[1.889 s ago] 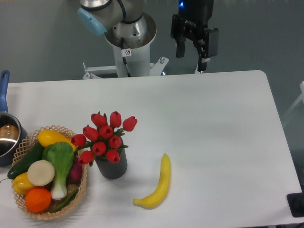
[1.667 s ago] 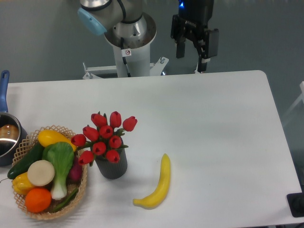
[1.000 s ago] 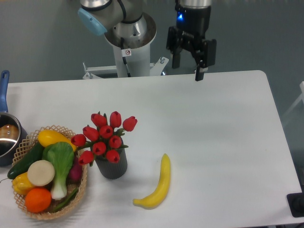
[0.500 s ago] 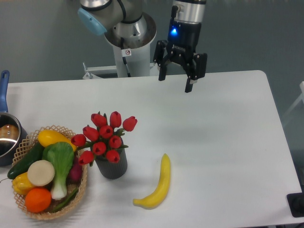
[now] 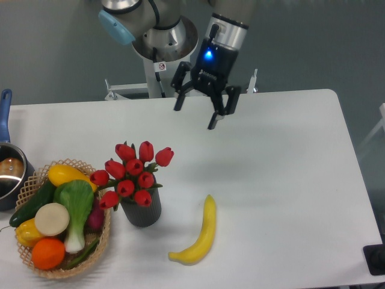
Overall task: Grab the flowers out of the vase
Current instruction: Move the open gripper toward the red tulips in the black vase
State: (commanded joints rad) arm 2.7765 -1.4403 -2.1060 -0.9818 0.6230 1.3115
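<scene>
gripper (image 5: 196,117): fingers spread wide, nothing between them; hangs above the table's far half, tilted, fingertips pointing down toward the table, blue light lit on its body
fingers: left-hand tip in the picture (image 5: 178,106) sits higher in frame than the right-hand tip (image 5: 212,124)
flowers (image 5: 132,174): red tulip buds standing in the vase, bunch leaning a little toward the basket side; no contact with the gripper
vase (image 5: 142,210): dark grey, ribbed, upright on the table, just beside the basket's right edge
flowers vs gripper: flowers lie below and left of the gripper in the picture, nearer the camera; well apart, bare table between them
table (image 5: 283,156): white, rounded corners
banana (image 5: 199,232): lies flat, right of the vase, near the front edge; almost straight below the gripper in the picture, well apart from it
basket (image 5: 101,240): wicker, front left; holds yellow squash, cucumber, bok choy, an orange, a pale round slice, a purple-red vegetable against the vase side
pot (image 5: 8,171): steel, blue handle, cut off by the left edge, touching or just beside the basket, cannot tell which
arm base (image 5: 162,48): mounted behind the table's far edge, left of the gripper
</scene>
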